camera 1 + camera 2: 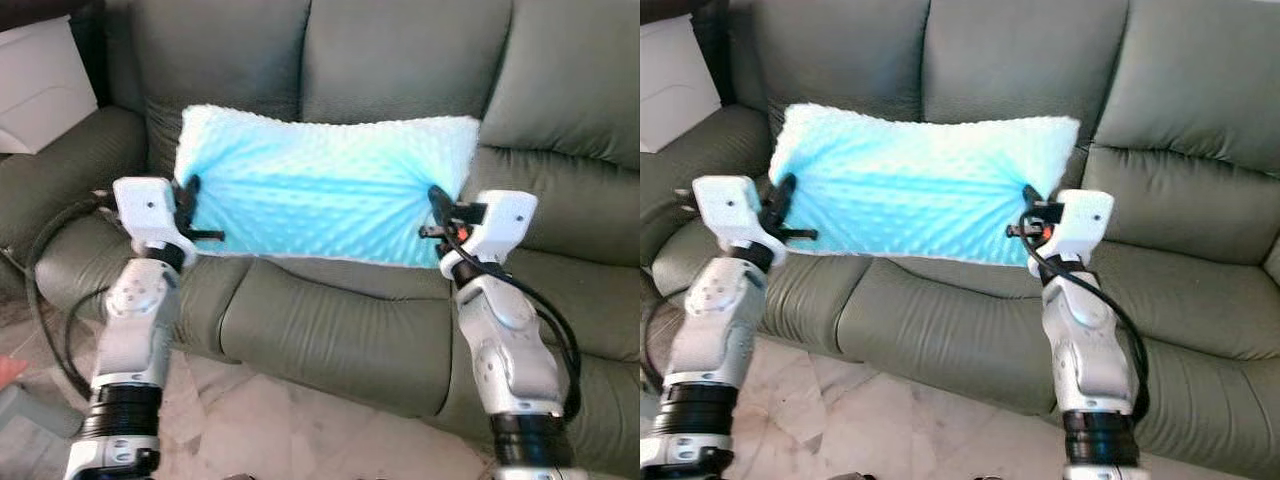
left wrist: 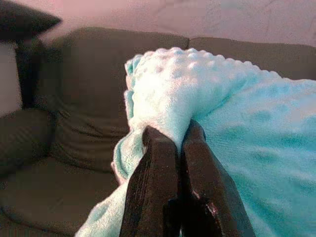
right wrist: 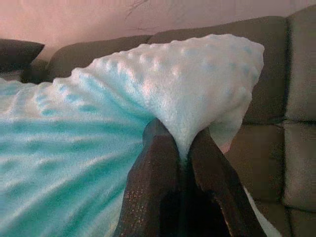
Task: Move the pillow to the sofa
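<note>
- The pillow [image 1: 325, 185], a dimpled turquoise cushion, hangs in the air in front of the grey-green sofa [image 1: 330, 320], stretched flat between the two arms over the seat cushions and before the backrest.
- By the look of it the carry is nearly finished: the pillow is already above the seat, and what remains is to lower it onto the cushions and let go.
- The left gripper [image 1: 186, 213] sits at the pillow's 9 o'clock edge, its two black fingers [image 2: 153, 163] clenched on a fold of the fabric, with plush bulging up over their tips.
- The right gripper [image 1: 437, 213] sits at the pillow's 3 o'clock edge, likewise pinching a ridge of fabric between its fingers [image 3: 153, 163].
- Each pinch takes only the side edge; the pillow's body spans between the grippers, its lower edge just above the seat's front roll.
</note>
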### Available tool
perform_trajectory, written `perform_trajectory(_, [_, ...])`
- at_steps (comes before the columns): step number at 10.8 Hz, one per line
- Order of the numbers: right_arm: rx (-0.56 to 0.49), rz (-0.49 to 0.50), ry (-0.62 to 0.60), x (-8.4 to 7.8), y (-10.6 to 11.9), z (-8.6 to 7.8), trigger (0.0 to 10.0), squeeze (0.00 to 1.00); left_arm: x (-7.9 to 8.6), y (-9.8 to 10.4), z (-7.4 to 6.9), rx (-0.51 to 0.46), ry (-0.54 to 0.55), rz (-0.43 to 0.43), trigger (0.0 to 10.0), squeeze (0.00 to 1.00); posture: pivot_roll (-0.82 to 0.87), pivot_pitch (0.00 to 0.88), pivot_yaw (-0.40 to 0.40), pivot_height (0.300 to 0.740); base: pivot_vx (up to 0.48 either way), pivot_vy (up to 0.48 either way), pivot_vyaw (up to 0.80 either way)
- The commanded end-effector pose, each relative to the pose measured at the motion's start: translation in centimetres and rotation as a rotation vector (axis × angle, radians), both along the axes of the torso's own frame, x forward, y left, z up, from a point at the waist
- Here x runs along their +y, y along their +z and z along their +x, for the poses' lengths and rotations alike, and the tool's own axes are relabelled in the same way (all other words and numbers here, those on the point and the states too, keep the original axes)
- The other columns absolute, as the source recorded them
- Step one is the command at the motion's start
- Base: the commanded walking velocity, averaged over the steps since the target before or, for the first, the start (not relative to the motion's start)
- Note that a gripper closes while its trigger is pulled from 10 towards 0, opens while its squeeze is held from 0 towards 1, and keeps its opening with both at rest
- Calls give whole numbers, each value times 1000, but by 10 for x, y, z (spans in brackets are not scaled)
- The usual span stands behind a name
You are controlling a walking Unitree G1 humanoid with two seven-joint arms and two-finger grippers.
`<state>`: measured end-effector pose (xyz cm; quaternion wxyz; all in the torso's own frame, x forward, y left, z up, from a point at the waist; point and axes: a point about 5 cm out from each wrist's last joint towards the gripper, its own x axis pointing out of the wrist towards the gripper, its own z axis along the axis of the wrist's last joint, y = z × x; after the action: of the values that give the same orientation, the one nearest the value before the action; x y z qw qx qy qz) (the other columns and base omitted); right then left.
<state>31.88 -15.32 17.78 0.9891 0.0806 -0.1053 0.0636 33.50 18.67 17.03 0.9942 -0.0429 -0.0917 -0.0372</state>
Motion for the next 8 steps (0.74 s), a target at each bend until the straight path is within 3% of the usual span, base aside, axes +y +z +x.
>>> perform_trajectory(1, [-22,-16,-17,-4,6,-3,10000,0,-2,-2,-1,18,-20,-1,10000,0,-143,34,14,740,0,0,0])
perform_trajectory(7, [22,-20,-63,-11,0,-11,10000,0,-6,-18,-5,104,-71,3,10000,0,-157,76,12,740,0,0,0])
perform_trajectory(8, [41,3,-60,-10,-2,-10,10000,0,-5,-18,-3,113,-73,-15,10000,0,-157,79,11,740,0,0,-731])
